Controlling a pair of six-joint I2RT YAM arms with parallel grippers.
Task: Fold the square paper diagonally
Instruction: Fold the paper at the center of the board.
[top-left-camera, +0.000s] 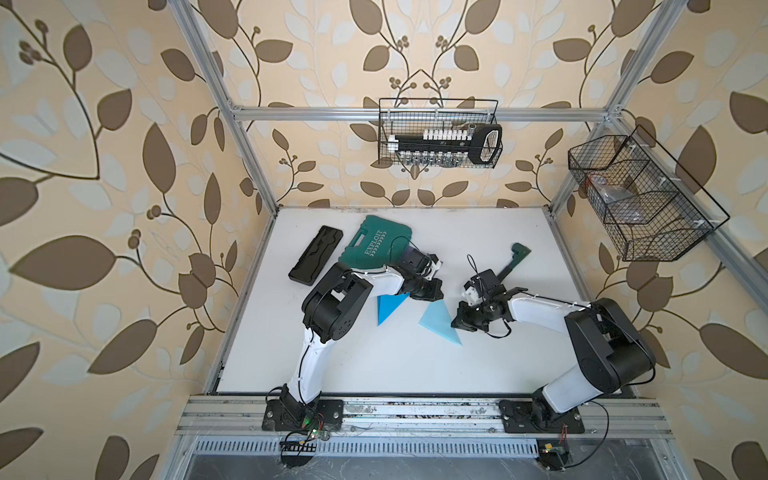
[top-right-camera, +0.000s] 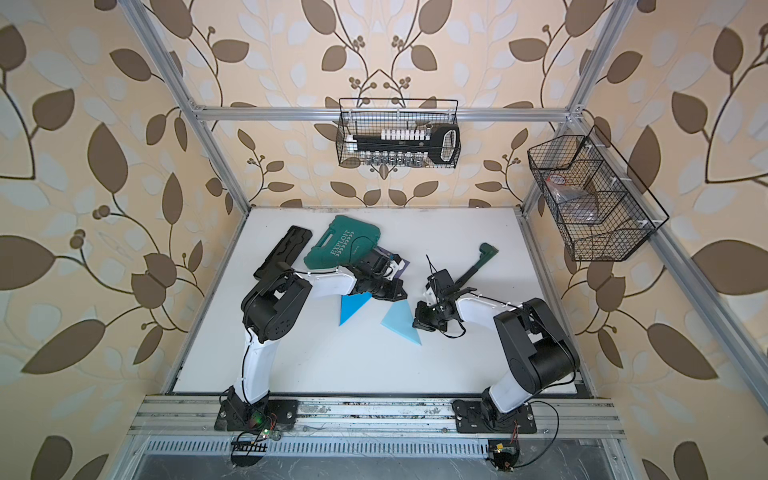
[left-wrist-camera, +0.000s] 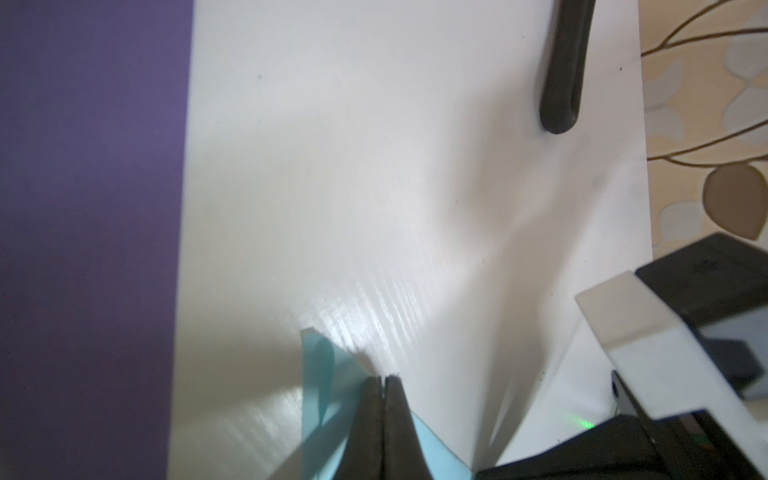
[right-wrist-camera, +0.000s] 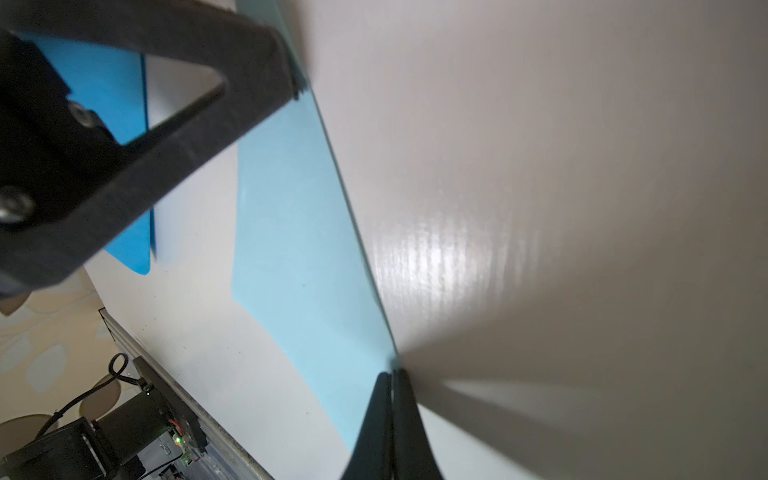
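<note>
Left fingers (left-wrist-camera: 370, 419) closed, tips on the pale paper's (left-wrist-camera: 438, 459) looped corner, the loop seen only in that wrist view, right fingers (right-wrist-camera: 405, 432) closed, touching its long edge, paper a folded triangle mid-desk (top-left-camera: 415, 365), darker triangle (top-left-camera: 388, 307) beside

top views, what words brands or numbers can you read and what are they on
"EXPLOIT": white print on the lid of the green tool case, readable in both top views.
Smaller print next to it on the same lid: too small to read.
A pale mark on the black socket rail in the wire basket: too small to read.
Wrist views: no text.
</note>
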